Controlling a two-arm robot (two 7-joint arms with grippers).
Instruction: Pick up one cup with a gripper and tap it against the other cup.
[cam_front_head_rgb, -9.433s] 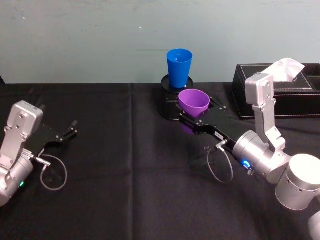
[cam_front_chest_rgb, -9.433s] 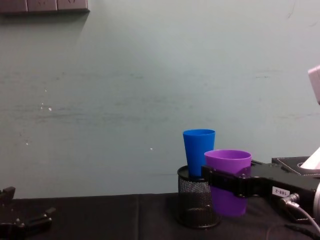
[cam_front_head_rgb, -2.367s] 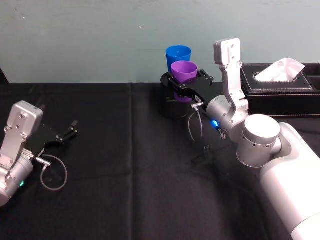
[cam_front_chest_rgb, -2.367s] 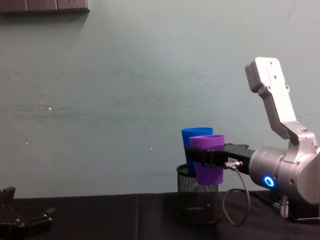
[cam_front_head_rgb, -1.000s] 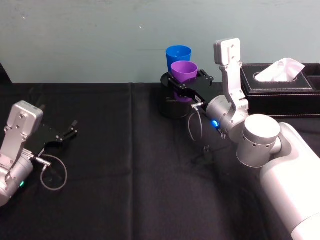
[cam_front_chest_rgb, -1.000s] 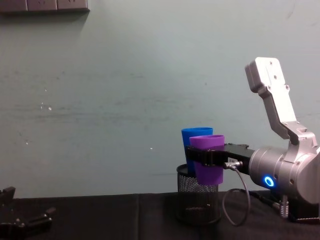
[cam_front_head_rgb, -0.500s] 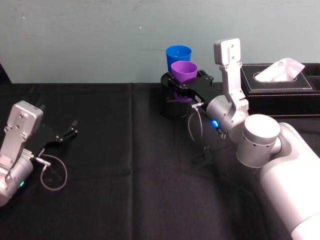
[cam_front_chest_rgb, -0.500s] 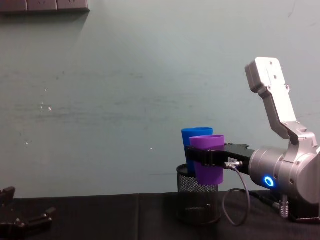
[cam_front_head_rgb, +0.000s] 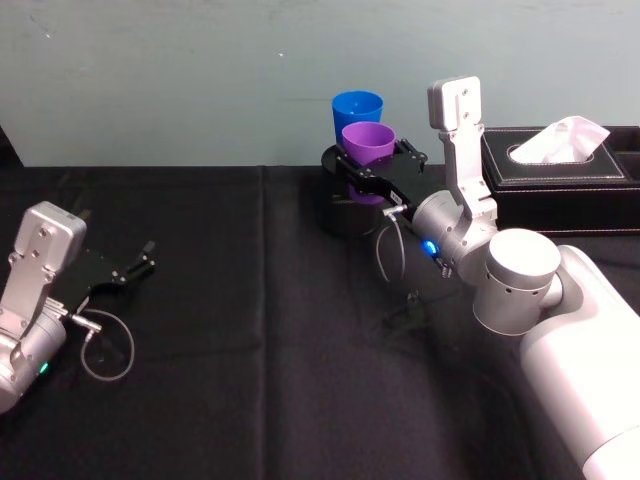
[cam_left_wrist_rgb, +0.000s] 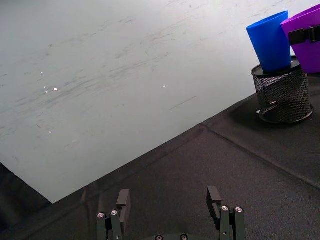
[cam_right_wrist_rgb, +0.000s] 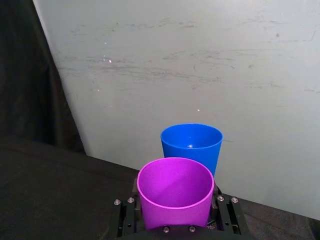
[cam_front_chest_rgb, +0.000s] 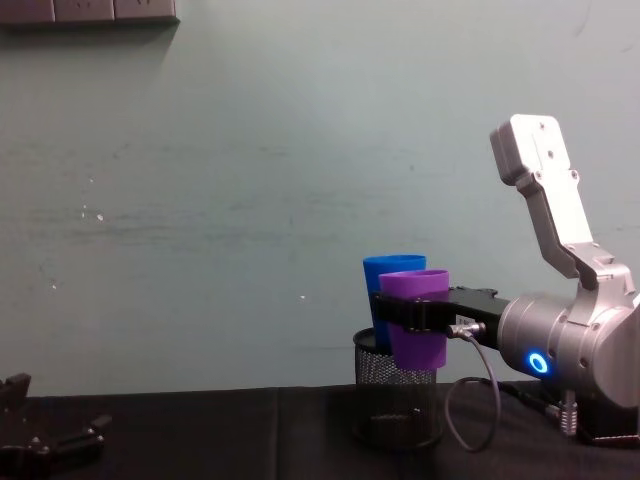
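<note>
Head view: right gripper (cam_front_head_rgb: 371, 172), clamped on the purple tumbler (cam_front_head_rgb: 367, 141), remains stationary just beside the blue tumbler (cam_front_head_rgb: 357, 106); contact unconfirmed, tap likely already made. Left gripper (cam_front_head_rgb: 140, 262) rests open, parked.

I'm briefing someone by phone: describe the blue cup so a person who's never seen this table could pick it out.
At the back of the black-clothed table, left of the tissue box, stands a black mesh pen holder. The blue cup sits upright on top of it. It is bright blue and ungripped, unlike the purple cup the right gripper holds in front.
</note>
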